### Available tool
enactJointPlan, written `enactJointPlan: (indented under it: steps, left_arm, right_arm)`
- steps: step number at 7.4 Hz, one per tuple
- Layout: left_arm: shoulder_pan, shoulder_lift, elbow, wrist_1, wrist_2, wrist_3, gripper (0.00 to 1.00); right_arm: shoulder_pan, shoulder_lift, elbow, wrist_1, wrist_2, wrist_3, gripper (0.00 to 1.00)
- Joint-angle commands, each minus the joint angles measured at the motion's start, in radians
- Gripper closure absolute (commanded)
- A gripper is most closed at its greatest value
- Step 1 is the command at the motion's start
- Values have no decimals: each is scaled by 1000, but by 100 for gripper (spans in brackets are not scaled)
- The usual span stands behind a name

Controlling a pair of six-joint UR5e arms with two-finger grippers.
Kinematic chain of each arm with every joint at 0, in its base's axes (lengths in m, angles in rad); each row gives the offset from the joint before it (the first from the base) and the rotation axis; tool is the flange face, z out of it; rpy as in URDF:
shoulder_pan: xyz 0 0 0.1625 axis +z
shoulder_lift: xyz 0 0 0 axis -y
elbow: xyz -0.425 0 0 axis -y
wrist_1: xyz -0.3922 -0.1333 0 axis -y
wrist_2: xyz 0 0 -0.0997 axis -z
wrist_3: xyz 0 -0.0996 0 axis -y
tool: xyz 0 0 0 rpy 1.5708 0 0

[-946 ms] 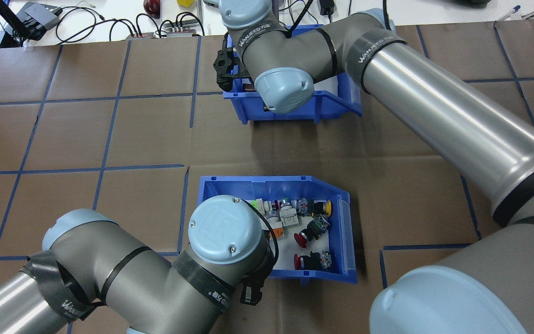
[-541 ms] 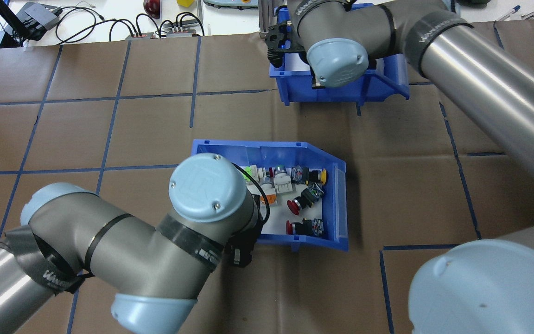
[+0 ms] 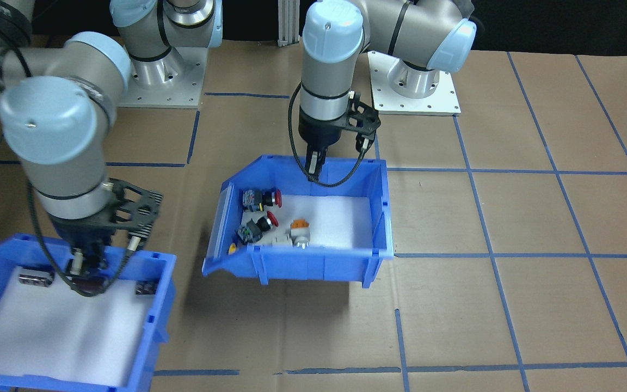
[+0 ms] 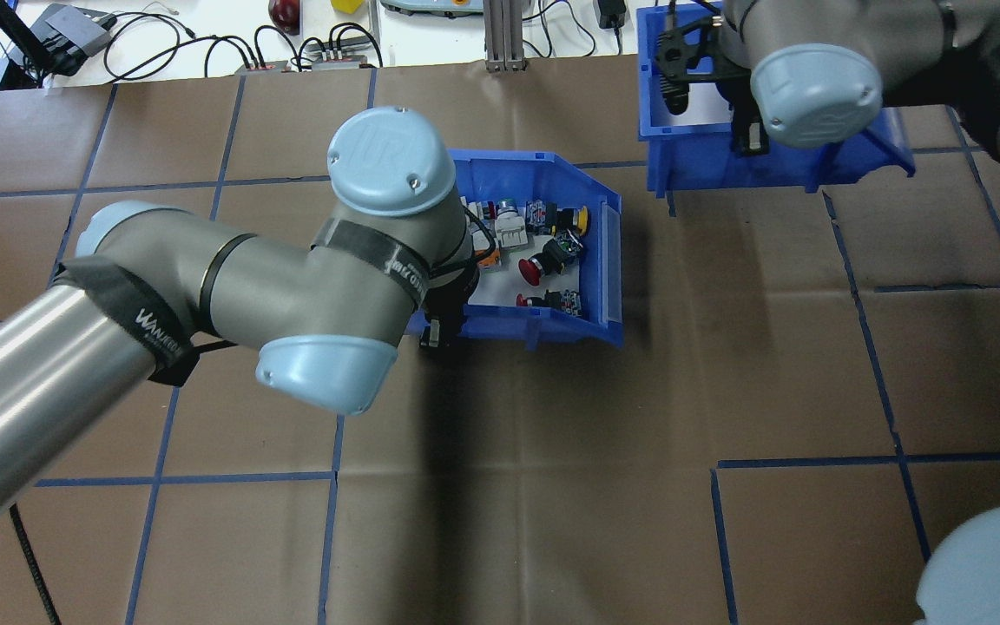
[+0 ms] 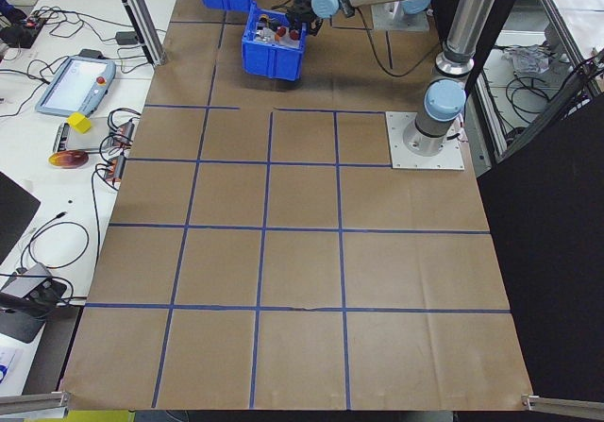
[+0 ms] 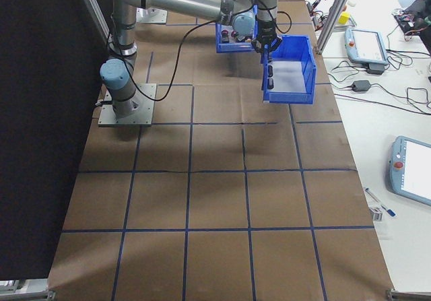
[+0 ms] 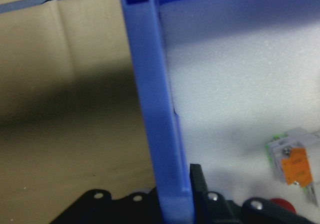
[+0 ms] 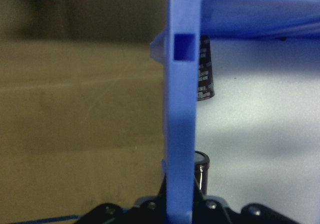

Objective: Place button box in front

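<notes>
The button box hangs tilted above the brown table, its shadow cast below it. The left gripper is pinched narrow on the box's rear wall, one finger inside and one outside, as the left wrist view shows. Red, yellow and orange buttons lie heaped at the low end of the box's white liner. Beside the button box, toward the robot's right, the right gripper is clamped on the rear wall of a second bin, also lifted, holding dark cylinders.
</notes>
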Motion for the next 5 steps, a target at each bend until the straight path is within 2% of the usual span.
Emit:
enactJointPlan:
  steps: [1, 3, 4, 5]
  left_arm:
    - [2, -161, 178, 1, 6, 3, 100]
    - [2, -296, 307, 3, 7, -2, 100]
    - [-3, -333, 344, 3, 6, -16, 100]
    - [-1, -348, 355, 6, -5, -16, 100]
  right_arm:
    - [-112, -105, 125, -9, 16, -110, 96]
    - [-187, -185, 235, -9, 39, -186, 96]
    - [-214, -231, 303, -10, 90, -211, 95]
    - [-236, -284, 375, -10, 110, -243, 95]
